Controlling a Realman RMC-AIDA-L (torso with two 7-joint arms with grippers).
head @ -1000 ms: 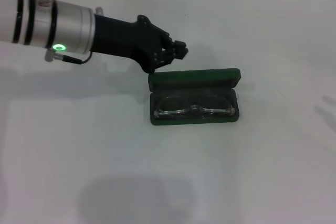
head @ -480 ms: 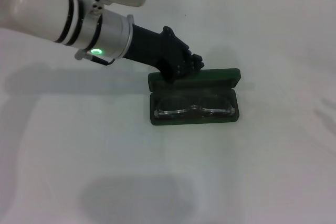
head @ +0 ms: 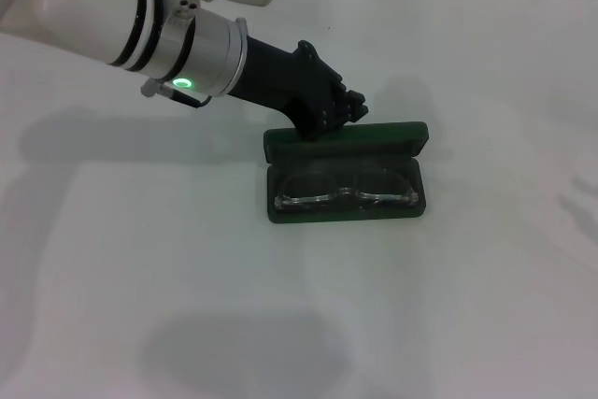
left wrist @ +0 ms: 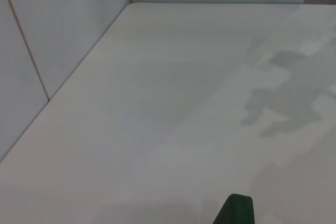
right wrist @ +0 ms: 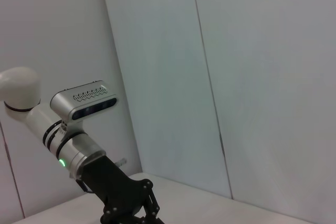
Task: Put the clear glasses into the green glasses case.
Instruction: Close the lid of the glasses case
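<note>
The green glasses case [head: 342, 215] lies open in the middle of the table, its lid [head: 374, 138] standing up along the far side. The clear glasses [head: 344, 192] lie inside the tray of the case, lenses side by side. My left gripper [head: 348, 109] is shut with nothing in it. It sits just behind and above the left half of the lid's top edge, very close to it or touching. A corner of the green case [left wrist: 234, 211] shows in the left wrist view. The right wrist view shows the left arm's black gripper [right wrist: 134, 209] from afar. My right gripper is out of view.
The white table [head: 280, 324] stretches around the case on all sides. White panel walls [left wrist: 63, 40] close off the table's far side and corner. The left arm's shadow falls on the table to the left of the case.
My left arm has moved down and a little to the right, bringing its gripper from higher up to just behind the lid's top edge. Case and glasses have not moved.
</note>
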